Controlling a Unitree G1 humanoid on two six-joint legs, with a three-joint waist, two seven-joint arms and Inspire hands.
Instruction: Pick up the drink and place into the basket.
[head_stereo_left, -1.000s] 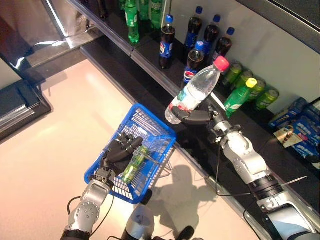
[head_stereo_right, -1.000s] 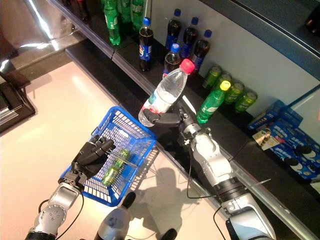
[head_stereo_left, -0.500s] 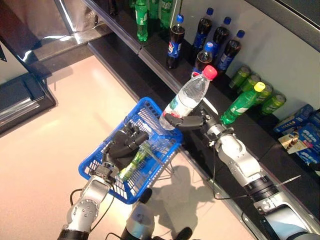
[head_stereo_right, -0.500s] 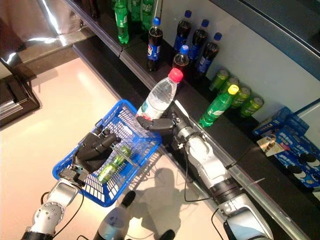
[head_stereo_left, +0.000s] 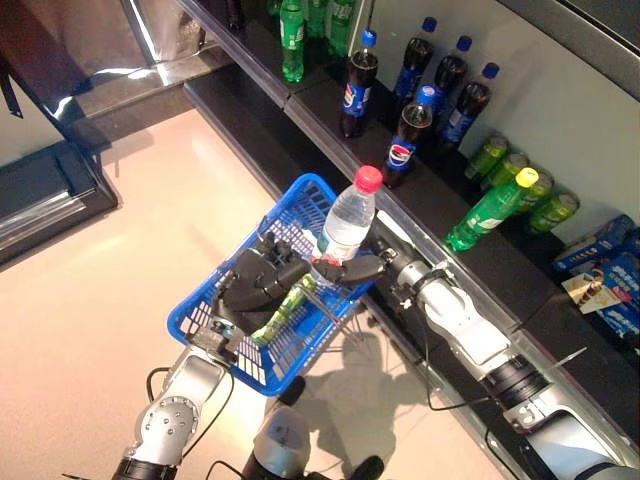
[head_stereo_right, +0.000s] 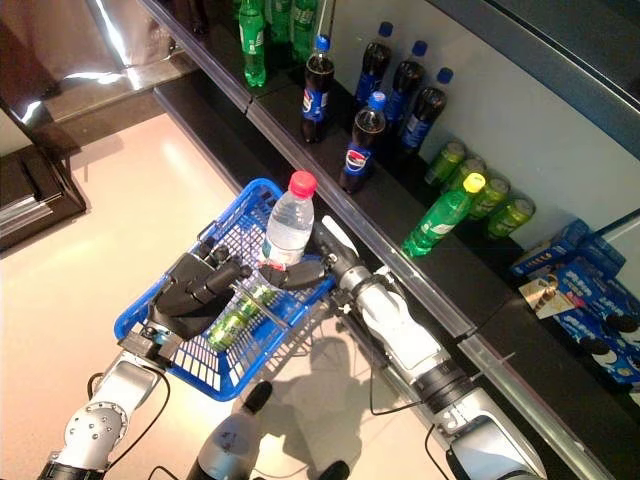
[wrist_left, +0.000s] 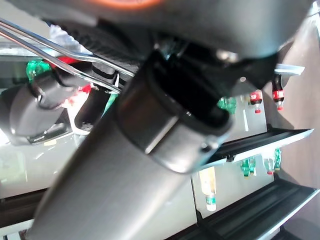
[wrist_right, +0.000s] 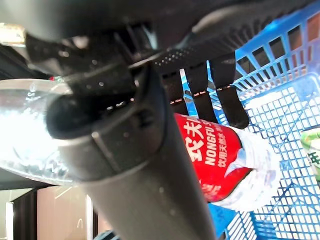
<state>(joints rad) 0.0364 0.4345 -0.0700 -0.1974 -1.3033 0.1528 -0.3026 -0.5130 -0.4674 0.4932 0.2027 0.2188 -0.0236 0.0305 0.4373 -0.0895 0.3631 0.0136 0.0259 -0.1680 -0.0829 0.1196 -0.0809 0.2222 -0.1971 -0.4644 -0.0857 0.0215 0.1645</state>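
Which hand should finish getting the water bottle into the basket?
The right hand: it is already curled round the water bottle, upright over the blue basket. The left hand is shut on the basket handle.

Cola bottles (head_stereo_left: 357, 83) and green bottles (head_stereo_left: 291, 40) stand on the shelf (head_stereo_left: 300, 100); green cans (head_stereo_left: 525, 190) and blue boxes (head_stereo_left: 595, 240) sit farther along.

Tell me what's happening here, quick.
The robot is loading drinks into a blue basket. Its left hand grips the basket's handle, holding it up off the floor beside the drinks shelf. Its right hand holds a clear water bottle with a pink cap, upright, its base just inside the basket's far end. A green can already lies inside. The water bottle is not released yet.
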